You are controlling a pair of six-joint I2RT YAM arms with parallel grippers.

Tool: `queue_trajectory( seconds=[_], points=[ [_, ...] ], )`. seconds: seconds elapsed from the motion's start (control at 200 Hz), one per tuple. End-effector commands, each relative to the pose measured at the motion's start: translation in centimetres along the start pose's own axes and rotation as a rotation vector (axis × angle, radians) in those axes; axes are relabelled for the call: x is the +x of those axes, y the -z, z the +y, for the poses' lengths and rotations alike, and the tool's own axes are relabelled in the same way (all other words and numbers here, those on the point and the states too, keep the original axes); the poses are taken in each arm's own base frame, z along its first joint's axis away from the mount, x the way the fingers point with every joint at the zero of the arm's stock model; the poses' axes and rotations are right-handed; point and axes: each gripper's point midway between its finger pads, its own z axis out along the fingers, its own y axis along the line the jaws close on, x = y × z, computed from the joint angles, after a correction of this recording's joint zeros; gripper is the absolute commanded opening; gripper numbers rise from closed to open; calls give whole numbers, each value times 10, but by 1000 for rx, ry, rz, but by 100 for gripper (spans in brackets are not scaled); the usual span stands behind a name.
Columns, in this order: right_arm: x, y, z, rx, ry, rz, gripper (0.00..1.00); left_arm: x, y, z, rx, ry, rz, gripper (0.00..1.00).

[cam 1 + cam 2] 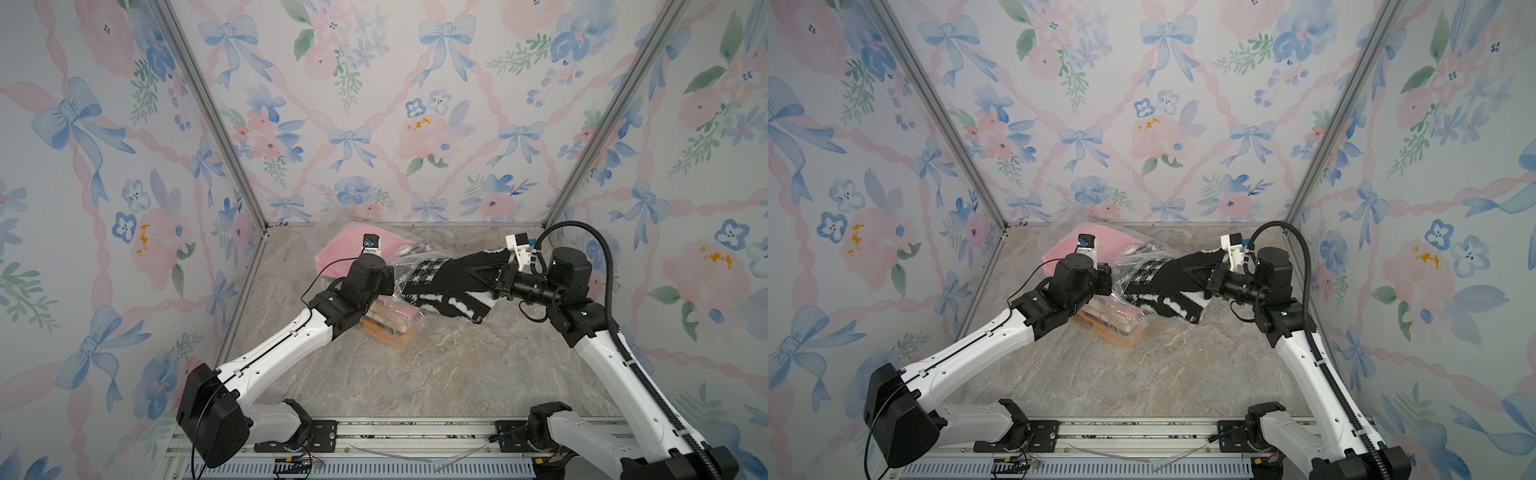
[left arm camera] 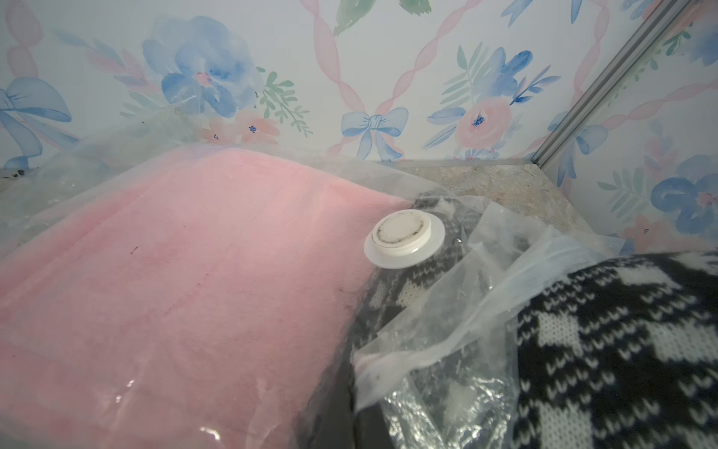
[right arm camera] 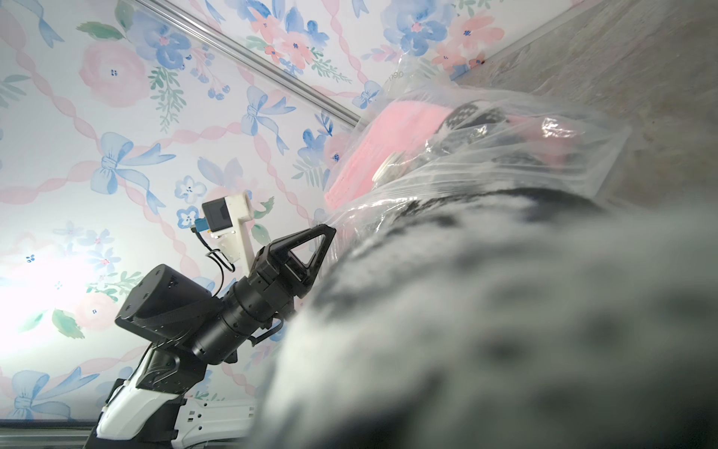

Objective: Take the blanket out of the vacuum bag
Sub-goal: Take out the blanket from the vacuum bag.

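Drawing the black-and-white blanket partly out of the bag at far centre, right gripper clenched on it, left gripper clamped on the bag mouth. Calling next for more rightward pull until clear.

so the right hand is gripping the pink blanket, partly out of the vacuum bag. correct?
Not quite. The right hand is gripping the black-and-white knit blanket, partly out of the vacuum bag. The pink blanket lies inside, under the plastic. Both top views show the grip; the left wrist view shows the pink one covered.
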Motion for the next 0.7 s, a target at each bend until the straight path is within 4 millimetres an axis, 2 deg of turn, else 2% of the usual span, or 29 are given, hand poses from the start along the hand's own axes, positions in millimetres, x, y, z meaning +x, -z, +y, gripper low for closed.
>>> queue_trajectory(
  seconds=[0.0, 0.165, 0.48, 0.695],
  points=[
    [-15, 28, 43, -70, 64, -61, 0, -5, 3, 16, -48, -6, -29, 0],
    [-22, 46, 54, -66, 31, -104, 0, -4, 0, 13, -23, 1, -29, 0],
    [-55, 91, 67, 13, -32, -325, 0, 2, -5, 3, 29, -11, -9, 0],
    [-81, 99, 61, 73, -32, -412, 0, 8, -4, -21, 162, -38, 27, 0]
  ],
)
